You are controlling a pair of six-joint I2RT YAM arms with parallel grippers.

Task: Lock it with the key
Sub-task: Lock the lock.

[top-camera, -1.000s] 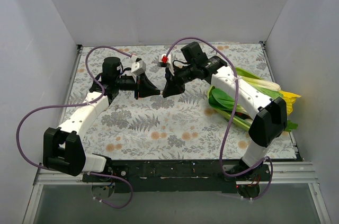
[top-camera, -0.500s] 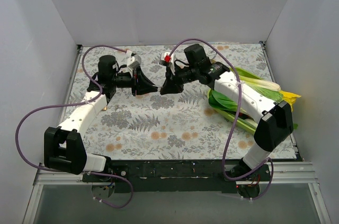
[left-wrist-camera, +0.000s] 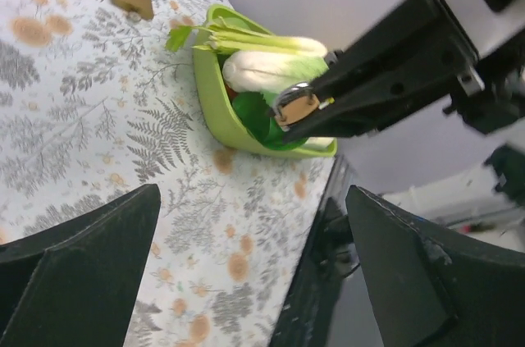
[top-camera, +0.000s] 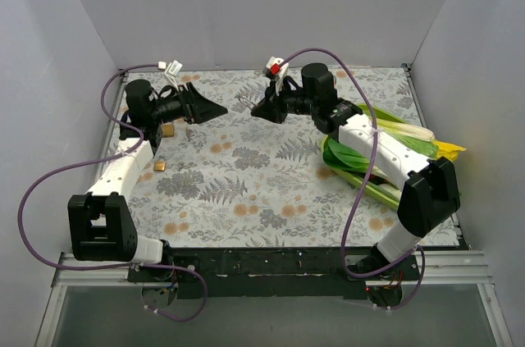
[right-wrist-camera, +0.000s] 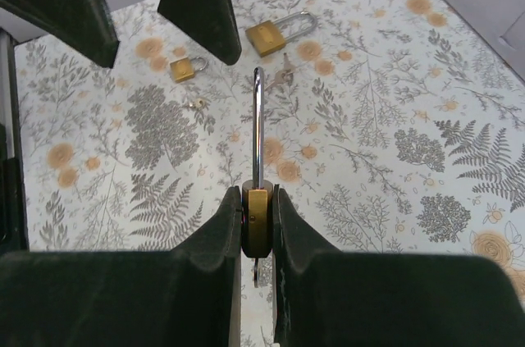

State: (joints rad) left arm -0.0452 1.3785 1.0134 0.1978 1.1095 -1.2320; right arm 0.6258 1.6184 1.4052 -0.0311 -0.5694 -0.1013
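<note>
Counter (top-camera: 271, 199), fern-print covering: carries all items below.

Green tray of leafy greens (top-camera: 369, 158): right side, under the right arm.

Left gripper (top-camera: 205, 107): jaws wide apart, empty, pulled back a little to the left; a second ago it was shut and met the right gripper mid-counter.

Right gripper (right-wrist-camera: 256, 228): clamped on a brass padlock (right-wrist-camera: 257, 220), held aloft, shackle toward the left gripper; now nearer the back wall than before.

Second padlock (right-wrist-camera: 277, 33), small padlock (right-wrist-camera: 187, 67): lying on the counter, far left.

Key (right-wrist-camera: 283, 78): apparently the small metal piece beside the second padlock, though too small to confirm.

Step in hand: hand-off done; key-turning likely finished or pending. Next: confirm the shackle is seated.
</note>
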